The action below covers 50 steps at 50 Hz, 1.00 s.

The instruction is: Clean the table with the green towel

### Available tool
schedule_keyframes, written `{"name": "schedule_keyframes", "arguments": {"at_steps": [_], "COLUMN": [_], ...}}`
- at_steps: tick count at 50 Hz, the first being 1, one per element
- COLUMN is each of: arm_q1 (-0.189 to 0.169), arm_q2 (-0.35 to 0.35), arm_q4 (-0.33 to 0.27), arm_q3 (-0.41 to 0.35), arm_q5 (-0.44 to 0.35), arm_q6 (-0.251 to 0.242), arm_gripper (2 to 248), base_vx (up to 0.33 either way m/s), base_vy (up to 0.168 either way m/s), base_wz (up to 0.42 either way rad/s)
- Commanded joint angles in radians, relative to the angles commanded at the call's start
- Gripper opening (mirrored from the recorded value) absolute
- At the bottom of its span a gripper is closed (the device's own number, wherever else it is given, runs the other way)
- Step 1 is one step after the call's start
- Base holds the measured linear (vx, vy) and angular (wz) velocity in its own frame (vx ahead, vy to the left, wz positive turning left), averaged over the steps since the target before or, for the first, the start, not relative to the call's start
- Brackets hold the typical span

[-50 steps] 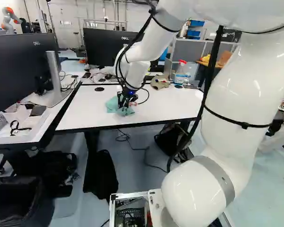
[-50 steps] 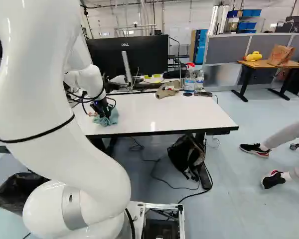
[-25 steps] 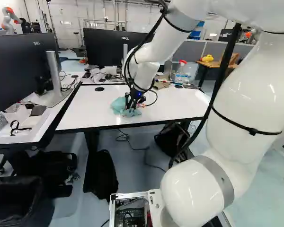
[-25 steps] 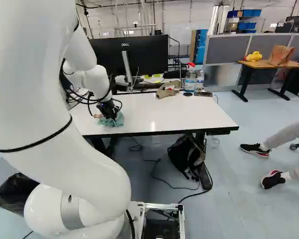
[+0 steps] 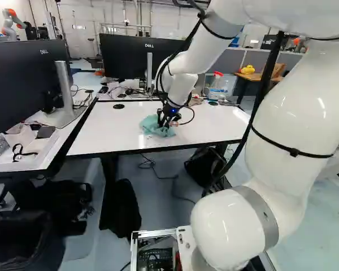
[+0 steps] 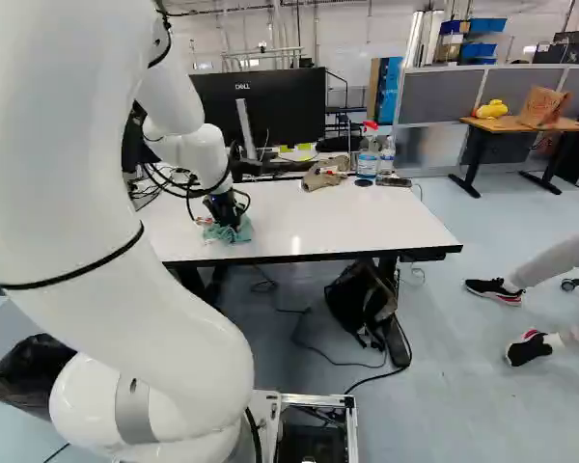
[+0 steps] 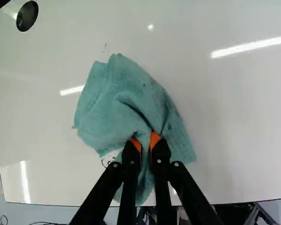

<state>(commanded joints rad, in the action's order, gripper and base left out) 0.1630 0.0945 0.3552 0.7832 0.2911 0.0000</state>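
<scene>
Still pinching the green towel [image 7: 114,110] in the claw [image 7: 145,140], with cloth squeezed between both orange pads [image 7: 155,139] and bunched out ahead over the white counter [image 5: 206,125]. Has slid rightward along the near part of the counter in both base views over the last second, towel and claw together, with no shift of the base. Reads as a wiping stroke, probably partway through the job, with plenty of surface toward the right end to cover. Lies well apart from the spray bottle [image 6: 368,159] and the crumpled brownish item [image 6: 320,177] near the far edge. Shows small dark marks [image 7: 104,46] just beside the towel in the wrist view, perhaps dirt, so likely worth another pass. Calls next for steady, light pressure while carrying on rightward. Could bunch up further, or slip over the near edge if dragged too close.
</scene>
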Motion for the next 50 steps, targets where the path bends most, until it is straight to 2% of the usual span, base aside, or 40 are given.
{"name": "schedule_keyframes", "arguments": {"at_steps": [27, 40, 50], "arm_q1": [-0.048, -0.05, -0.031], "arm_q2": [0.113, 0.17, 0.202], "arm_q4": [0.0, 0.0, 0.0], "arm_q3": [0.129, 0.197, 0.236], "arm_q5": [0.0, 0.0, 0.0], "arm_q6": [0.0, 0.0, 0.0], "arm_gripper": [41, 41, 41], "base_vx": [0.0, 0.0, 0.0], "base_vy": [0.0, 0.0, 0.0], "base_wz": [0.0, 0.0, 0.0]}}
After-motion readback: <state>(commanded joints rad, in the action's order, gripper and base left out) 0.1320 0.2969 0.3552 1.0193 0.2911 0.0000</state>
